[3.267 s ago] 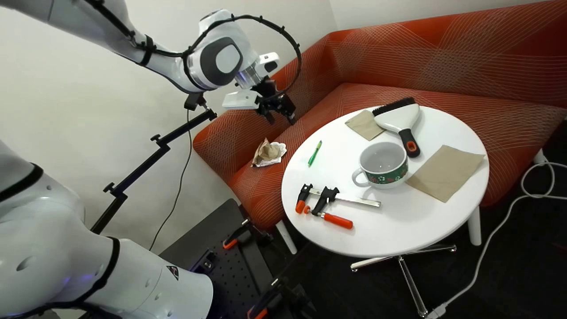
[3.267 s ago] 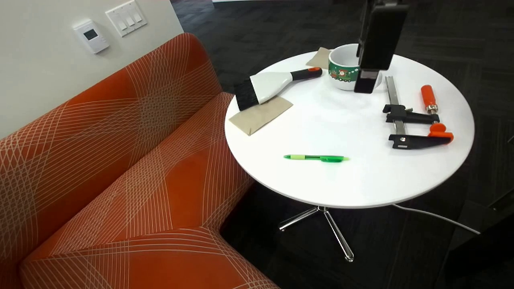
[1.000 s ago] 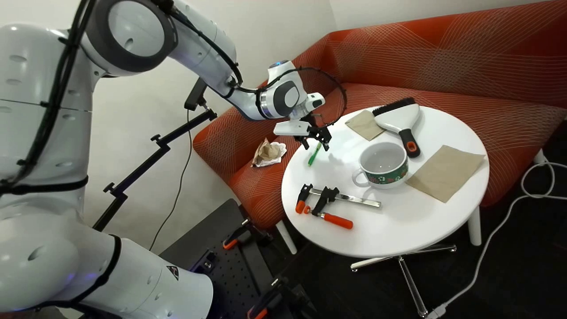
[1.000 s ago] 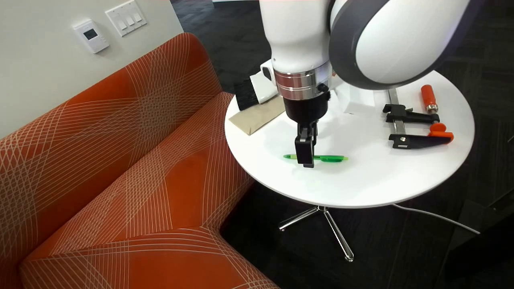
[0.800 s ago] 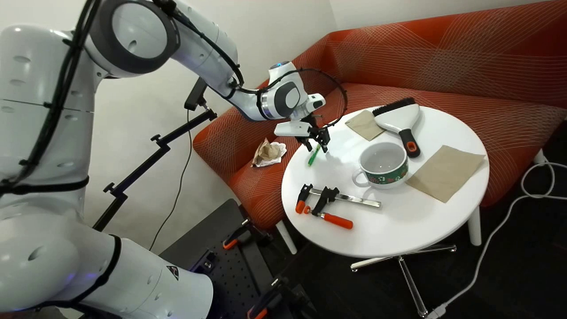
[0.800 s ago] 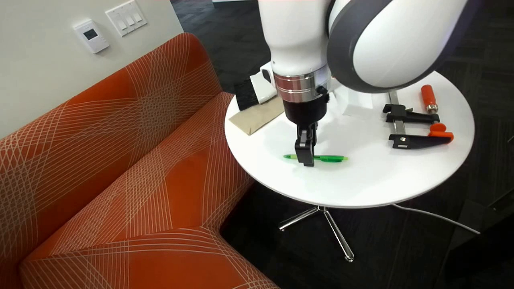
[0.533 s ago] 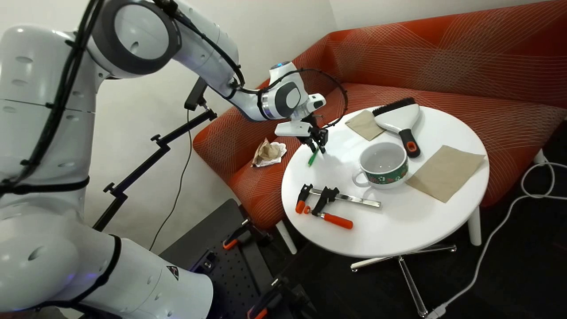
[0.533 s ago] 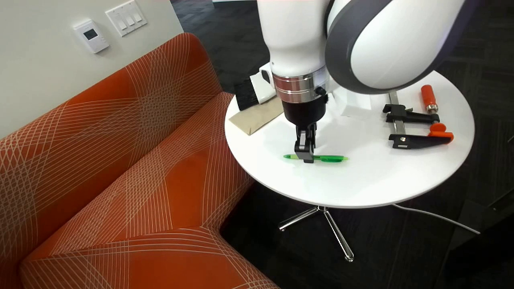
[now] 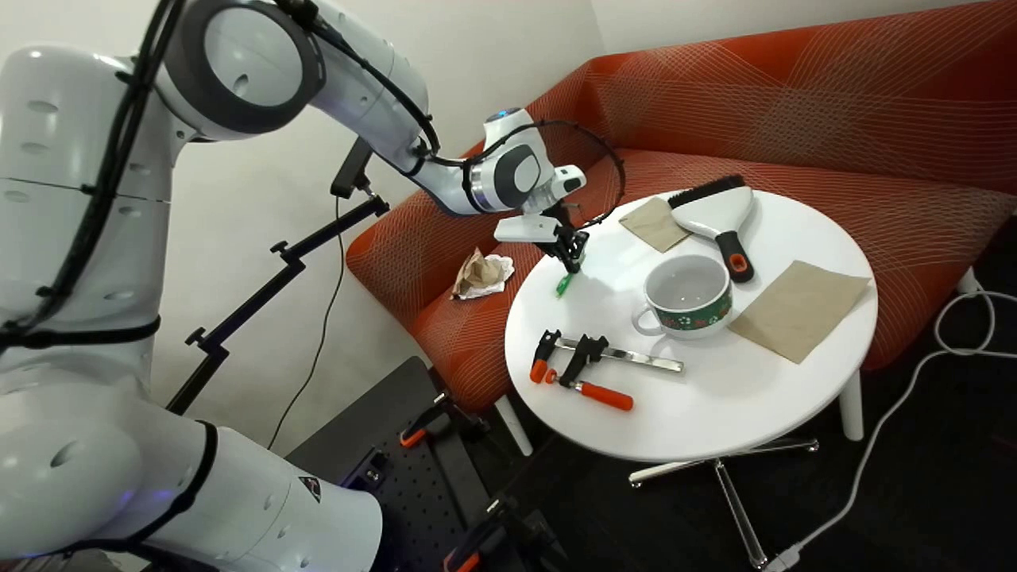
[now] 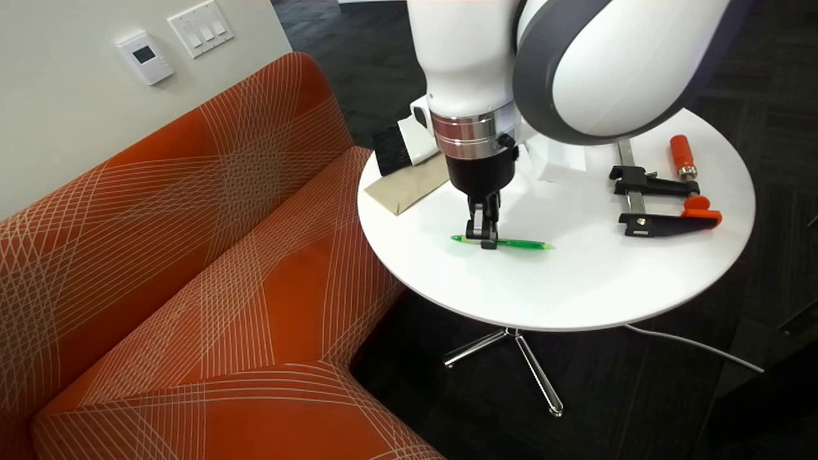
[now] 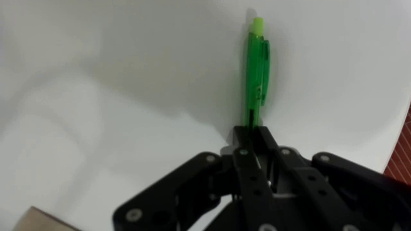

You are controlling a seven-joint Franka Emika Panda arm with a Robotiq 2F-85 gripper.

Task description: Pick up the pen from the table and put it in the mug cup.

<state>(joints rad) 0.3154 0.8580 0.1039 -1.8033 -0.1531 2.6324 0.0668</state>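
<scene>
The slim green pen (image 11: 255, 70) runs out from between my fingertips in the wrist view, its clip end pointing away. My gripper (image 11: 251, 129) is shut on it, pinching the barrel and hiding the tip half. In an exterior view both pen ends, the clip end (image 10: 524, 244) among them, stick out beside the gripper (image 10: 486, 241). The pen lies nearly level, close above the white table (image 10: 575, 287); any gap under it is too small to judge. The mug cup (image 9: 695, 318) stands upright on the table, its handle toward the gripper's side; the arm hides it in an exterior view.
An orange-handled clamp (image 9: 584, 361) lies on the near part of the table. A brush (image 9: 719, 214) and brown napkins, one a large napkin (image 9: 802, 310), lie around the mug. The red sofa (image 9: 779, 95) borders the table; crumpled paper (image 9: 481, 274) sits on it.
Over the last second the jaws have come together on the pen. The pen and gripper have shifted slightly upward, the pen tilting a little. Mug and clamp are unmoved.
</scene>
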